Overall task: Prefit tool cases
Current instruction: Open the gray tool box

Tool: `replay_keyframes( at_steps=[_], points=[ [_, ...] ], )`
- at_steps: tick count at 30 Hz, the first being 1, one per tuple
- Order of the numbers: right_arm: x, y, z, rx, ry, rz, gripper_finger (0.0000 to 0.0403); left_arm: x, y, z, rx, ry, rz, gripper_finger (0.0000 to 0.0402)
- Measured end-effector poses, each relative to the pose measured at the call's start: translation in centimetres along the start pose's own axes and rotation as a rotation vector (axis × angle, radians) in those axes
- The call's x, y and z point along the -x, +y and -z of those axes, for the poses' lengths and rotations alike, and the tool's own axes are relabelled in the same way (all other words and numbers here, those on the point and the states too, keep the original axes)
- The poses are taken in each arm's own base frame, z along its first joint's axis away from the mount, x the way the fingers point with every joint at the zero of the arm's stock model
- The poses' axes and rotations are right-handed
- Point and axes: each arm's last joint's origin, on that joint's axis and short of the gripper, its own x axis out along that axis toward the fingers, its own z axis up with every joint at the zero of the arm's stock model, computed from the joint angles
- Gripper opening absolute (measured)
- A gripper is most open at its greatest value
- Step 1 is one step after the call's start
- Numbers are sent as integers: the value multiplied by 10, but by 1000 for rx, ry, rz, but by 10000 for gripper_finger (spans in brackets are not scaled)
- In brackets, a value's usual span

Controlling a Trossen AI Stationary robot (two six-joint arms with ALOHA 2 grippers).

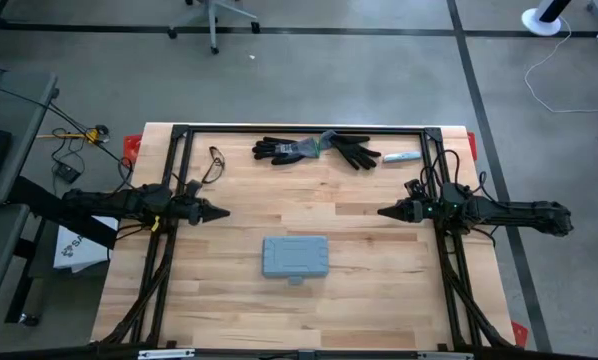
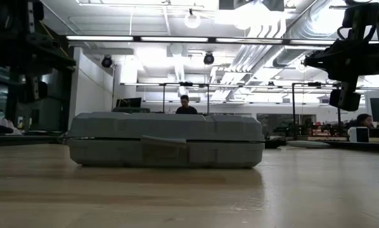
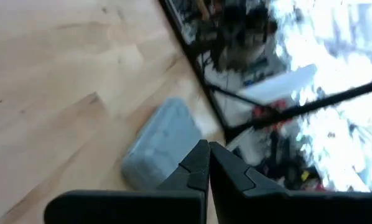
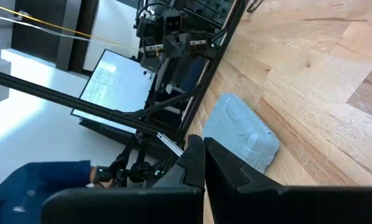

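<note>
One tool case (image 1: pixel 296 256) sits shut and flat on the wooden table (image 1: pixel 379 300), latch tab facing the near edge. Both arms hang well clear of it: the left gripper (image 1: pixel 219 212) off to the case's left and a bit farther back, the right gripper (image 1: pixel 384 212) mirrored on the other side, each with its jaws pressed together into a point. Nothing's touching the case yet. Best bet is probably spreading one gripper's fingers first, coming down square on the tab, and pinning the lid's far edge with the other so the case doesn't skate. The black gloves (image 1: pixel 314 150) lie well behind the case, out of the way.
</note>
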Motion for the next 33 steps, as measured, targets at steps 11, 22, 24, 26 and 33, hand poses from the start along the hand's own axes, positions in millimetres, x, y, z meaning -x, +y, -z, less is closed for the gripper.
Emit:
replay_keyframes(
  at_steps=[11,22,24,26,33],
  points=[
    [0,0,0,1,-3,2,0,0,0,-5,85,-163,-46,0],
    [1,-2,-5,-52,-179,77,0,-2,-4,-13,90,-366,-79,0],
    [1,-3,-6,-63,-225,94,0,-3,-3,-13,84,-368,-99,0],
    [1,-2,-7,-68,-235,80,0,-5,-2,-12,71,-360,-119,0],
    [1,0,-8,-102,-274,74,0,-11,-5,-12,55,-336,-106,0]
  ],
)
